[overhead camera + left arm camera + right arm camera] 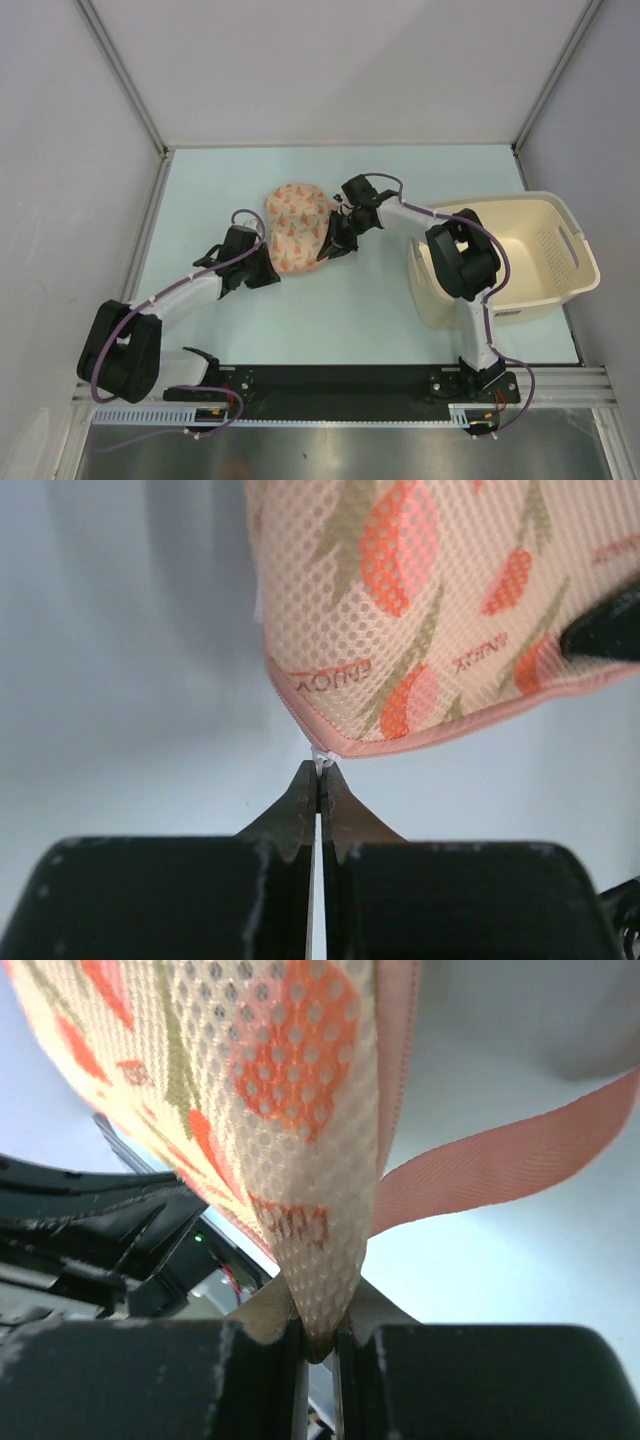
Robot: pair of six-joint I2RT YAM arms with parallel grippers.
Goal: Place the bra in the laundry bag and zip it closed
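While the peach mesh fabric pouch with orange-red marks point(295, 228) lies on the pale table point(350, 320), the left gripper point(319, 772) pinches its white zip pull point(320, 756) and the right gripper point(318, 1330) clamps its mesh edge.

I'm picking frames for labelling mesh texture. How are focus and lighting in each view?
Top external: evenly lit, soft shadows, the laundry bag small but sharp. Left wrist: mesh and zip pull crisp at the left gripper; a soft grey shadow falls on the table. Right wrist: mesh sharp at the right gripper; background soft, grey shadow top right.
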